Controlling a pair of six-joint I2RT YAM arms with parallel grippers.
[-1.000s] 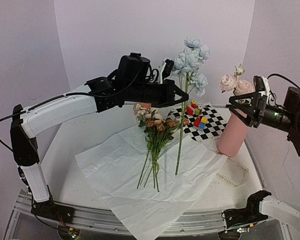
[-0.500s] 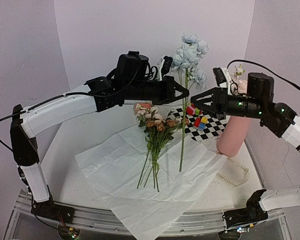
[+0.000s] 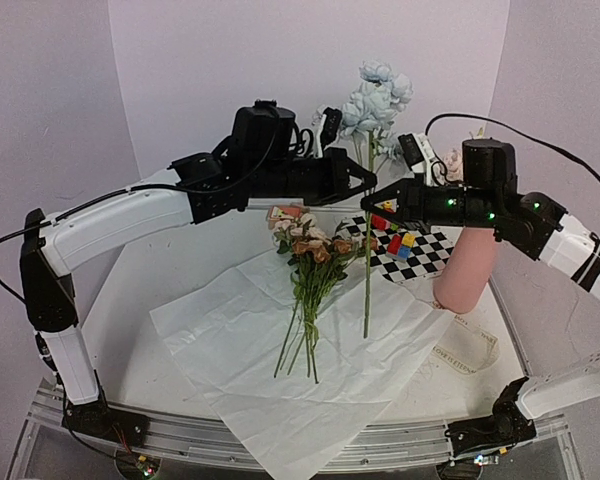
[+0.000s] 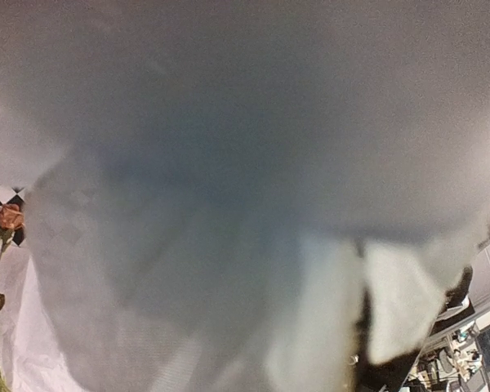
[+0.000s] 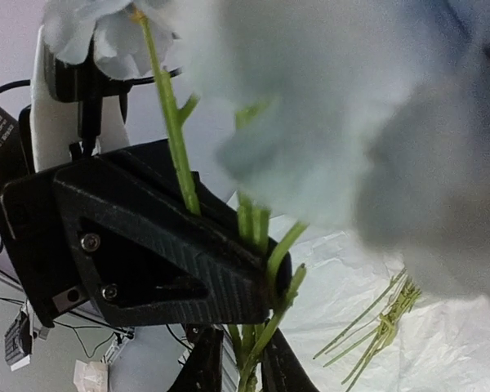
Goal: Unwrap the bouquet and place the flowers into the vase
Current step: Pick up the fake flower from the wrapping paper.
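Pale blue flowers (image 3: 378,100) hang upright on a long green stem (image 3: 366,270) above the white paper (image 3: 280,350). My left gripper (image 3: 368,183) is shut on that stem (image 5: 170,106). Just below it, my right gripper (image 3: 370,204) has its dark fingers (image 5: 208,363) pressed against both sides of the same stem. Close up, the left gripper (image 5: 269,278) sits right above my right gripper (image 5: 245,367). The rest of the bouquet (image 3: 315,250), peach and pink roses, lies unwrapped on the paper. The pink vase (image 3: 467,270) stands at the right, behind my right arm. The left wrist view is a pale blur.
Small colourful toy blocks (image 3: 395,235) sit on a checkered mat (image 3: 425,255) behind the stem. The creased paper hangs over the table's near edge. Loose green stems (image 5: 384,322) lie on the paper. A peach rose (image 4: 8,216) shows at the left wrist view's edge.
My right arm swung left from the vase to the hanging stem and its jaws narrowed onto it. The left arm lifted the blue flowers slightly.
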